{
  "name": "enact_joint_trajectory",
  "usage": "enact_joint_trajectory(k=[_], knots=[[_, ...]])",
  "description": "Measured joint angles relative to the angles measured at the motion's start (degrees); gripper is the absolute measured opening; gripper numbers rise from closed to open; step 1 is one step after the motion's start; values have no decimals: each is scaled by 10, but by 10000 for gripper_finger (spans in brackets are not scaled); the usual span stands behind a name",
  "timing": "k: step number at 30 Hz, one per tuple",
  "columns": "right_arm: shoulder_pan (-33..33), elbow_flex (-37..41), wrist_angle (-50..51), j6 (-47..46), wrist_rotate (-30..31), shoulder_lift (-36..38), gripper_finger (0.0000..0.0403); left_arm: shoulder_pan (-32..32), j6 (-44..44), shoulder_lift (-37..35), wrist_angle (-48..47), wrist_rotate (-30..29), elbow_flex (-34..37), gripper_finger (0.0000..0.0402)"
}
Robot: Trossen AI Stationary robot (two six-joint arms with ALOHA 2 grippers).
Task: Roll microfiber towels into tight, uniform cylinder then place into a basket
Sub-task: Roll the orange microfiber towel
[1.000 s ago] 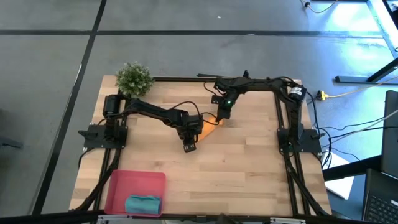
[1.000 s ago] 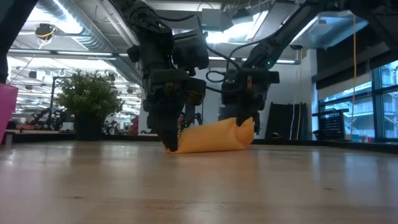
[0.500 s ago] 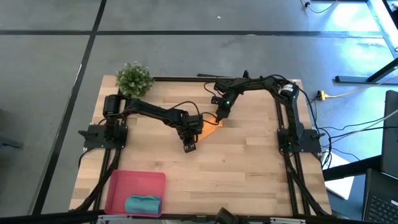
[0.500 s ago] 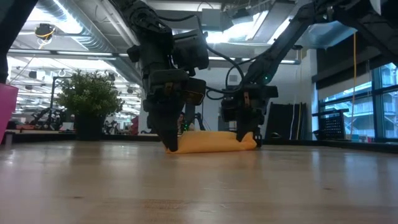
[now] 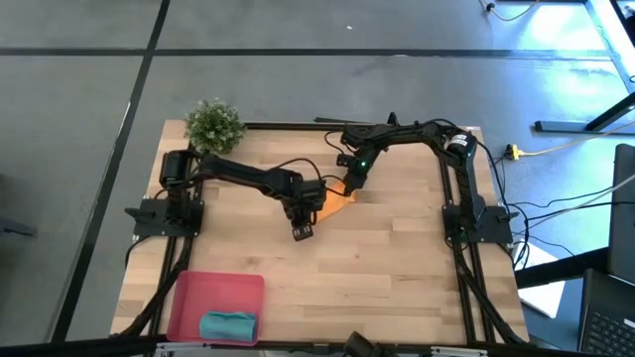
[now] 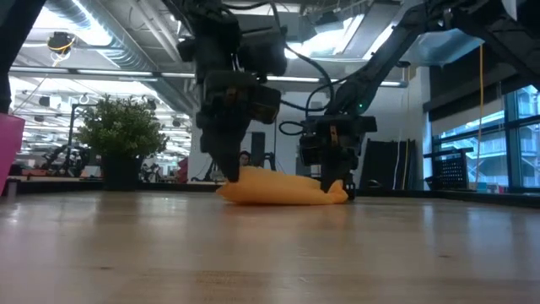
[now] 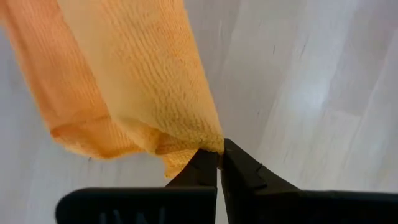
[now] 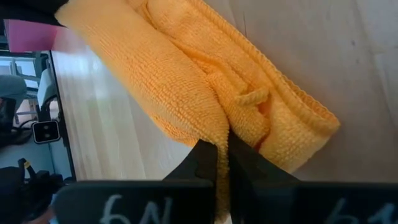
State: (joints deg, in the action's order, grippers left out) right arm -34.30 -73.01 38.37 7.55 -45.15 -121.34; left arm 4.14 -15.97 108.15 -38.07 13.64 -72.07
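Orange towel, pinched between both pincers

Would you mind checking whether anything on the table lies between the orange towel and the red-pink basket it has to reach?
Nothing visible does. The orange towel sits mid-table, pinched by both grippers; bare wood runs to the basket, where the teal towel fills only one end.
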Motion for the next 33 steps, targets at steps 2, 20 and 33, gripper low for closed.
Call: enact_joint_trajectory(k=[2,20,33], knots=[[0,0,0,0,1,0,12,1,0,0,-3,1,-7,0],[0,1,0,3,10,-1,12,45,-50,-2,-40,-104,-16,0],[0,2,-5,-1,0,-1,31,52,-65,4,10,-105,43,0]])
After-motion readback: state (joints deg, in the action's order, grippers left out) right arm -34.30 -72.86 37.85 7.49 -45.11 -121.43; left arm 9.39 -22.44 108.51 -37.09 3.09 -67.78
